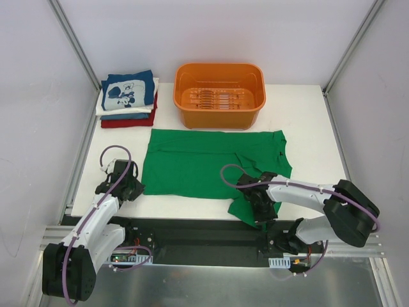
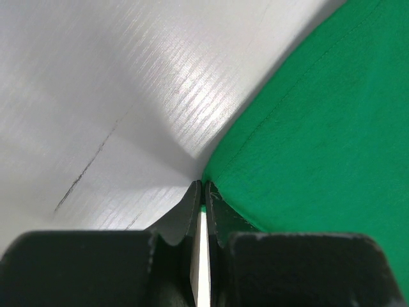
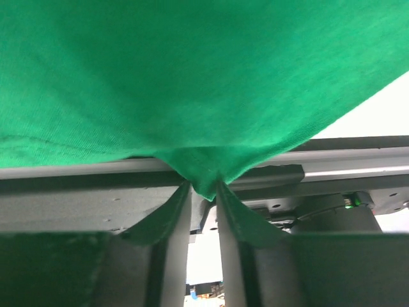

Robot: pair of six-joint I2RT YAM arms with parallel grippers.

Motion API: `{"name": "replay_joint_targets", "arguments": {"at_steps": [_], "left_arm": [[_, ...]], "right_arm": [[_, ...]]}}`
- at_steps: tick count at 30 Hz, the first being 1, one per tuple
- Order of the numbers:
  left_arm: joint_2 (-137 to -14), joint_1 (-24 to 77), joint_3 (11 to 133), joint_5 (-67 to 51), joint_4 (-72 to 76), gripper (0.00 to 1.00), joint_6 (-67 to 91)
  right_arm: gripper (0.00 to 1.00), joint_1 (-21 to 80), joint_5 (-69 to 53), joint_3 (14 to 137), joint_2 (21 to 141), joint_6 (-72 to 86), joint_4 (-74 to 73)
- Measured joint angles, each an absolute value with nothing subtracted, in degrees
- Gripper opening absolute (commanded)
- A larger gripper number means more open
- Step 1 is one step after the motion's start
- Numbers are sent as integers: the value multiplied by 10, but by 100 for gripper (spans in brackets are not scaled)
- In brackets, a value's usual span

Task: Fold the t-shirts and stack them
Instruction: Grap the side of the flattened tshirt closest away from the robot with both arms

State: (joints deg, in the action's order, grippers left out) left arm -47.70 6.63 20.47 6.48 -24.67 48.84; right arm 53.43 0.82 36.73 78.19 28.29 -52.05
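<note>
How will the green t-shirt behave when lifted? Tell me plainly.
Probably floppy: the green t-shirt tents where the right end effector pinches it and sags to either side. Likely light, since a mere fingertip pinch holds that part up. Pushed, it would likely bunch; it already shows creases.

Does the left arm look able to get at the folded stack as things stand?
Probably not freely: nothing stands between it and the folded stack, but the left gripper is pinched shut on the green shirt and would need to let go first.
</note>
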Motion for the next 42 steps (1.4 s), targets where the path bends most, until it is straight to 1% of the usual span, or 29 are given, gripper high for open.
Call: {"name": "replay_joint_targets", "arguments": {"at_steps": [4,5,6,15,21,25,30,35,42], "left_arm": [[-484,66,210,65,-247,0,487],[-484,66,210,65,-247,0,487],[-484,66,211,65,-247,0,486],[-484,66,216,65,-247,0,484],[-484,66,235,63,-247,0,484],[-484,66,252,61,-247,0,484],[-512,66,289,61,-247,0,484],[-560,66,333,62,-244,0,481],[-643,66,394,63,-230,0,470]], "right_arm": [[20,514,7,367,788,267,-523],[9,512,7,367,793,263,-524],[1,511,7,368,800,259,-525],[1,501,19,382,815,239,-542],[1,486,62,449,764,224,-569],[1,444,94,527,734,199,-577],[1,377,126,615,738,159,-577],[1,318,142,687,770,124,-567],[1,241,152,756,823,96,-537]]}}
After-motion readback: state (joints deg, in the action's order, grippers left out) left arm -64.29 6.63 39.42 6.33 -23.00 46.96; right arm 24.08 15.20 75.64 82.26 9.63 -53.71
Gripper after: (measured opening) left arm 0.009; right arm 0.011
